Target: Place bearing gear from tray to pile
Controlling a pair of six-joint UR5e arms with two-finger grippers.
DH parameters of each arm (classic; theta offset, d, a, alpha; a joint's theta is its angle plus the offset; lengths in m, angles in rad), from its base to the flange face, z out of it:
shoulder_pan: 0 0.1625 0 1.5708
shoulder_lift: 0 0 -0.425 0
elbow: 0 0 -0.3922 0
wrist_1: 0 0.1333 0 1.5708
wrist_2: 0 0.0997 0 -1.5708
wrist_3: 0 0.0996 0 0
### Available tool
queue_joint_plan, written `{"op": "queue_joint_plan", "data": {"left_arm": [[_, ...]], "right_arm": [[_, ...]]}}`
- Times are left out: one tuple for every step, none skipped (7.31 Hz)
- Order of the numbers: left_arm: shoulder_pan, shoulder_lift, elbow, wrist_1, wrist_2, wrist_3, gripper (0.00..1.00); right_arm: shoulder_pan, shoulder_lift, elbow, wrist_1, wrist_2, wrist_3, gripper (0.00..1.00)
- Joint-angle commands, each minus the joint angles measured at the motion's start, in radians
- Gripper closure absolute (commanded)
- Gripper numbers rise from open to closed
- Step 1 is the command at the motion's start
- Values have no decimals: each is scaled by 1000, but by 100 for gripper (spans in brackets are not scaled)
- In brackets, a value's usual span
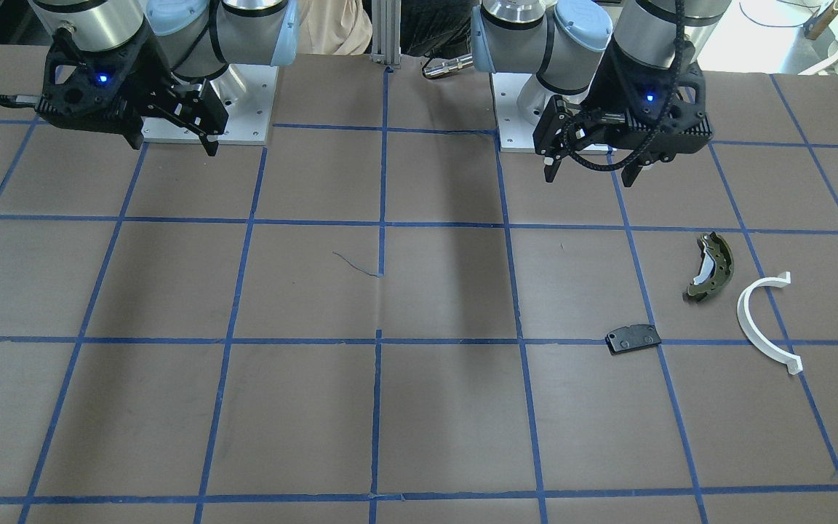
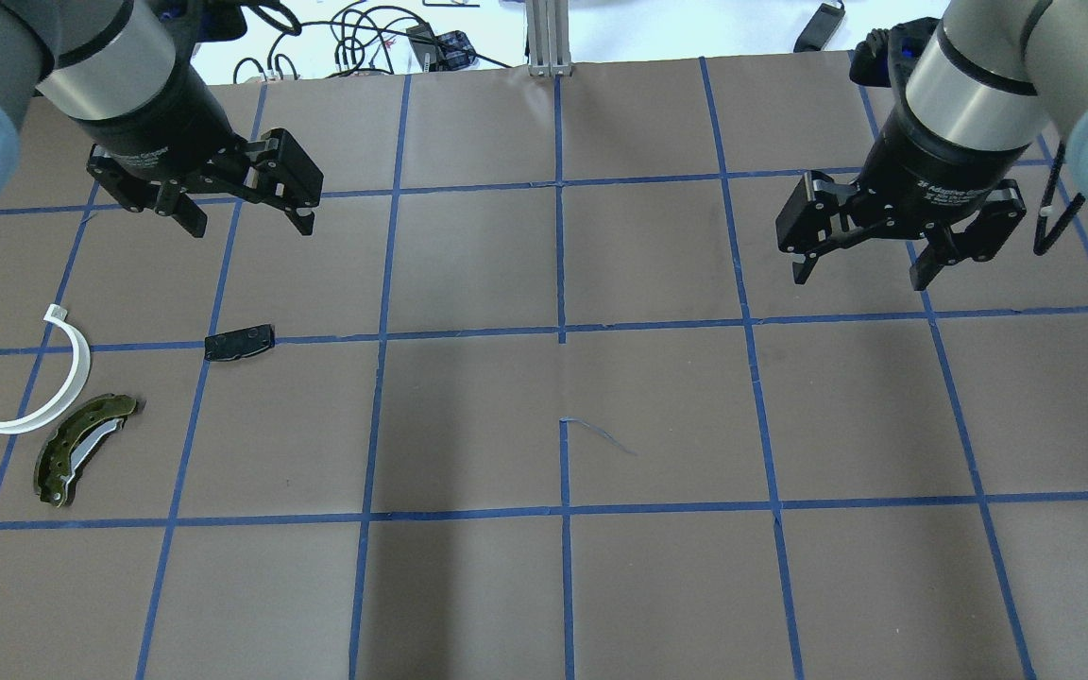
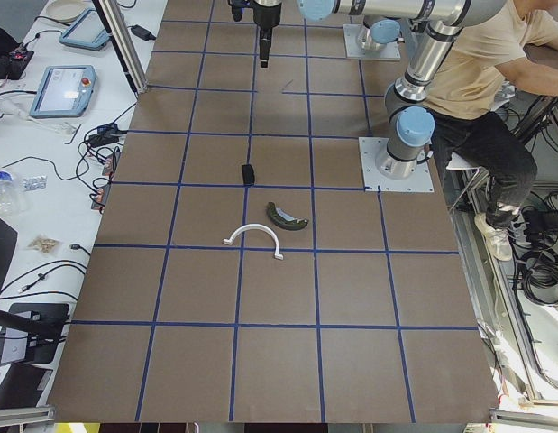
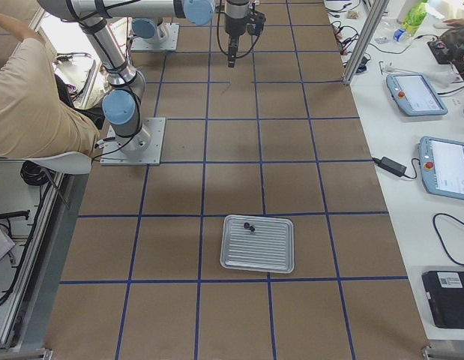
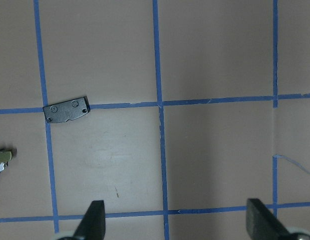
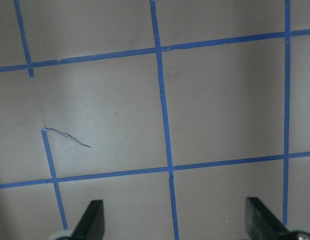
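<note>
As I read the overhead view, the left claw (image 2: 251, 225) hangs above the table (image 2: 657, 586) on the robot's left side. Its jaws are spread wide with nothing between them. The left wrist view confirms this: both fingertips (image 5: 94, 220) sit at the bottom edge with only bare surface between them. The right claw (image 2: 860, 280) hangs above the robot's right side of the table, also spread and empty, and its wrist view shows only the table surface below. The bearing gear (image 4: 249, 226) shows only in the right-end view, as two small black round pieces lying close together in the tray (image 4: 232, 262). They sit near the tray's far edge, left of its middle, and I cannot make out any detail on them at that size. The tray rests flat on the table toward the robot's right end, well apart from both claws. The pile (image 3: 286, 216) lies toward the robot's left end and consists of three parts, none touching. These are a green curved brake shoe (image 2: 81, 449), a white half-ring (image 2: 83, 364) just beside it, and a flat black pad (image 2: 239, 342) set apart on a blue tape line (image 2: 317, 337). The pad is the part nearest the left claw and appears in the upper left of the left wrist view.
</note>
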Motion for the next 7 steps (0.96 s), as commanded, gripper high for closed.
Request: {"op": "queue_joint_plan", "data": {"left_arm": [[0, -4, 0, 2, -2, -3, 0], [0, 5, 0, 0, -2, -2, 0], [0, -1, 0, 0, 0, -2, 0], [0, -3, 0, 0, 0, -3, 0], [0, 19, -9, 0, 2, 0, 0], [0, 14, -23, 3, 0, -3, 0], [0, 16, -26, 14, 0, -2, 0]], "right_arm": [[-41, 0, 3, -7, -55, 8, 0], [-93, 0, 2, -6, -60, 5, 0], [-152, 0, 2, -3, -54, -12, 0], [-205, 1, 2, -7, -60, -13, 0], [-263, 1, 2, -37, -57, -6, 0], [-329, 10, 3, -100, -57, 2, 0], [-389, 51, 2, -123, -63, -16, 0]]}}
